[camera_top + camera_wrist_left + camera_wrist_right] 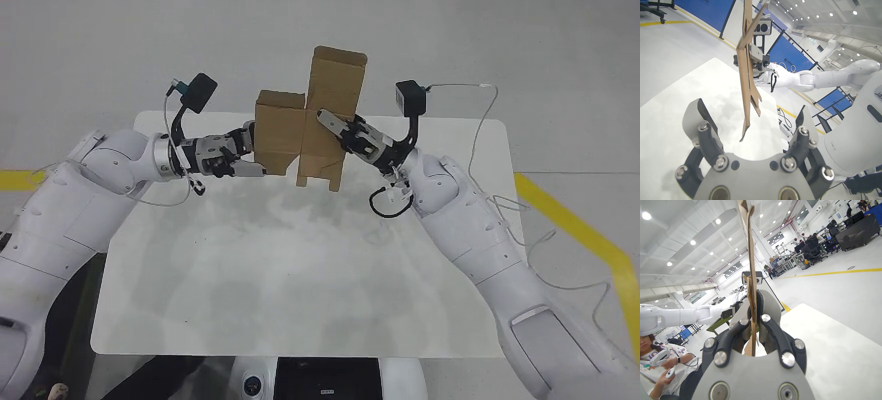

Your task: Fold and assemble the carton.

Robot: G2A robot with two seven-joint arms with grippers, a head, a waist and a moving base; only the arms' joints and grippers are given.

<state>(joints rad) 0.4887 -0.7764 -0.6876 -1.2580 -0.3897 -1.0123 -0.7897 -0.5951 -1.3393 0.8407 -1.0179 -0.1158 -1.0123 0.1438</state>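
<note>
carton is off the desk, held upright in the air over the middle of the far edge. It is flat, not opened into a box. From above it reads as two brown panels side by side: the one on the right-arm side is taller, the other shorter, with notched flaps along the bottom. Edge-on from both wrists it is a thin layered sheet, with one flap splaying out near the top.

right claw is pressed together on the carton. It pinches the taller panel from both faces at about mid-height, and the cardboard runs straight up out of the grip.

left claw is spread wide. The carton's lower edge hangs in line with the gap between its fingers, touching neither pad as far as I can tell. From above, this claw sits just beside the shorter panel's outer edge.

The arms come in from opposite side edges of the desk, with the carton between the two claws.
</note>
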